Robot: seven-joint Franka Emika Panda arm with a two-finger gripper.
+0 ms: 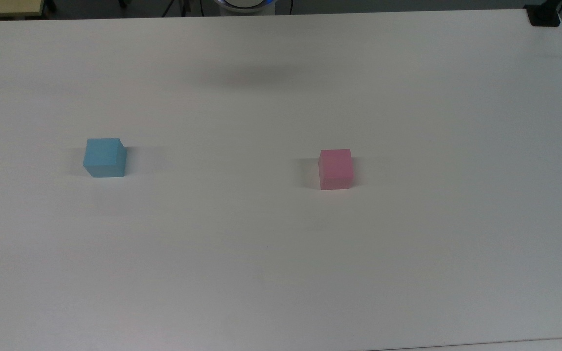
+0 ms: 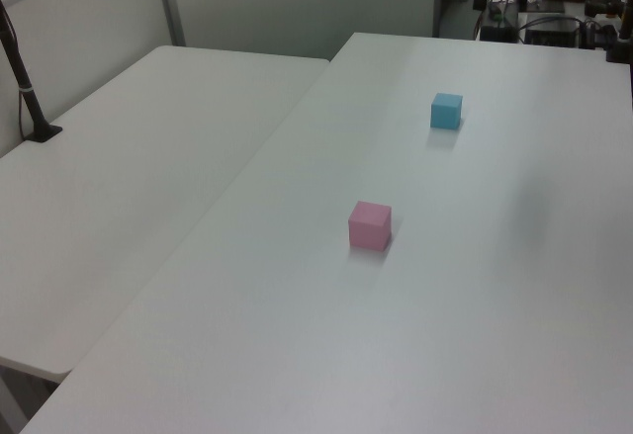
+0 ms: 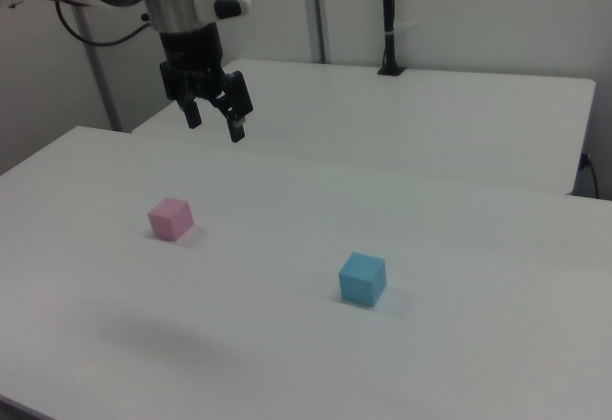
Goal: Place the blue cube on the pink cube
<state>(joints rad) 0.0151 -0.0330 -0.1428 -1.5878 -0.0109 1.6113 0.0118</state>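
The blue cube [image 1: 105, 157] rests on the white table at the top view's left; I also see the blue cube [image 2: 446, 111] in the left view and the blue cube [image 3: 361, 278] in the right view. The pink cube [image 1: 335, 168] sits alone near the table's middle, well apart from it; the pink cube [image 2: 369, 225] and the pink cube [image 3: 170, 218] show the same. My gripper [image 3: 213, 122] hangs open high above the table in the right view, up and behind the pink cube, holding nothing.
The white table [image 1: 281, 253] carries just the two cubes. A second white table [image 2: 129, 187] adjoins it, with a black pole clamped at its edge [image 2: 25, 88]. A black clamp [image 1: 543, 17] sits at the top view's upper right corner.
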